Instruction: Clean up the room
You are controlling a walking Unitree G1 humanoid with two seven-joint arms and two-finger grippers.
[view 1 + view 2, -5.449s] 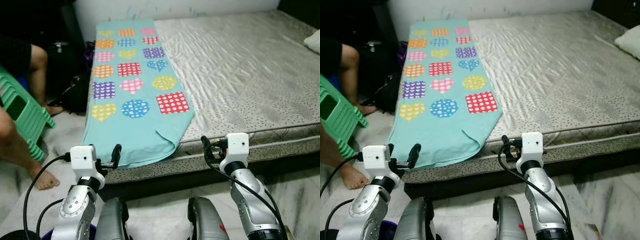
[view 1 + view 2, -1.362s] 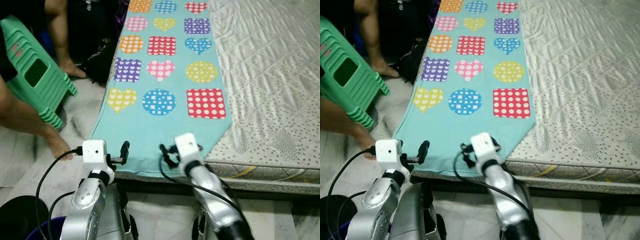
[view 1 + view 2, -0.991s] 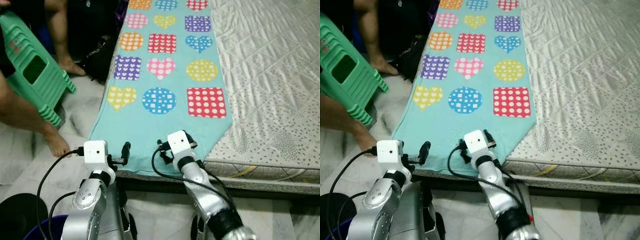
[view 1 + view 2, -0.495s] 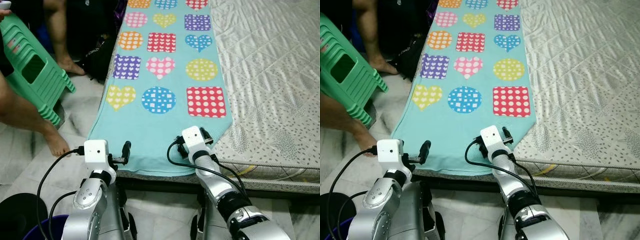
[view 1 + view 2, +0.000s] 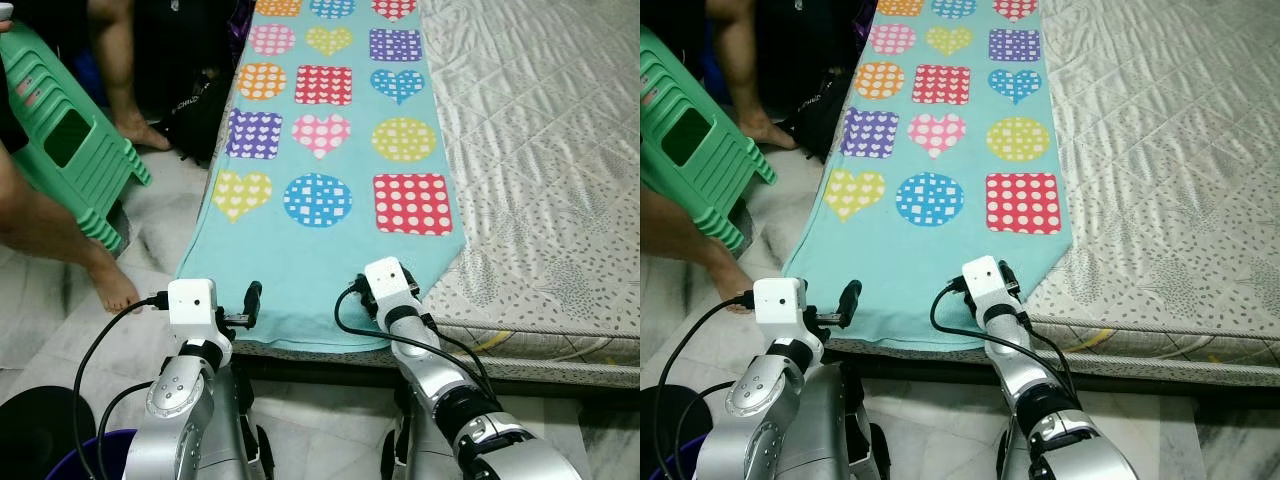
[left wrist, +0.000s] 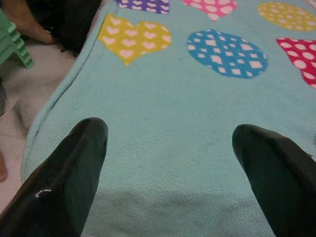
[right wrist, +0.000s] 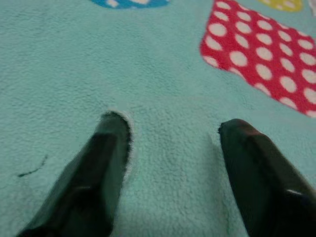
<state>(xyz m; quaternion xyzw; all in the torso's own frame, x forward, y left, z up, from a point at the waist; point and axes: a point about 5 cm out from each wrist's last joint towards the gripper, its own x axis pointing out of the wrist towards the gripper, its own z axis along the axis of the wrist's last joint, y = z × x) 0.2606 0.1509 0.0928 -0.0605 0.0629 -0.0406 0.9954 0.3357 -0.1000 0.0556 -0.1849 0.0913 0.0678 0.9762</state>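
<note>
A teal fleece blanket [image 5: 320, 220] with coloured hearts, circles and squares lies along the left side of the mattress [image 5: 540, 150], and its near end hangs over the front edge. My right gripper [image 7: 170, 140] is open. Both fingertips [image 7: 114, 129] press into the fleece just short of the red dotted square [image 7: 261, 69], dimpling it. In the left eye view this gripper [image 5: 392, 280] sits near the blanket's front right corner. My left gripper [image 6: 168, 148] is open too and hovers over the blanket's near left corner, where the left eye view shows this gripper [image 5: 250, 300] at the hanging edge.
A green plastic stool [image 5: 60, 150] and a person's bare legs and foot [image 5: 112, 290] are on the floor to the left. A dark bag [image 5: 190, 100] lies against the bed's side. A black round object [image 5: 30, 440] and a purple rim [image 5: 95, 470] are by my left arm.
The view has come closer and shifted left over the blanket. My right gripper has swung across onto the blanket's near end and settled into the fleece. The left gripper has moved lower.
</note>
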